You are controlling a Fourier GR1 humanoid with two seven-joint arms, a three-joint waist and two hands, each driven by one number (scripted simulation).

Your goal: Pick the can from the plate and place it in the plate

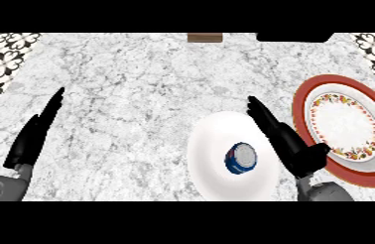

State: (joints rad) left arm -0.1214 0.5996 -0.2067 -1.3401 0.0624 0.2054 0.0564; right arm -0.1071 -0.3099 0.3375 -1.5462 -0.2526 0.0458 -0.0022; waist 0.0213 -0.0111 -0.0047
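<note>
A blue can [240, 158] with a pale top stands on a plain white plate [212, 139] at the lower middle of the counter. To the right lies a second plate [344, 120], red-rimmed with a flowered band. My right hand [287, 141] is open, fingers straight, over the white plate's right edge, just right of the can and not touching it. My left hand [33, 131] rests open at the far left, fingers pointing up.
The marble counter [147, 79] stretches back between patches of patterned floor. A small brown block [204, 37] and a dark object [293, 37] sit at the far edge.
</note>
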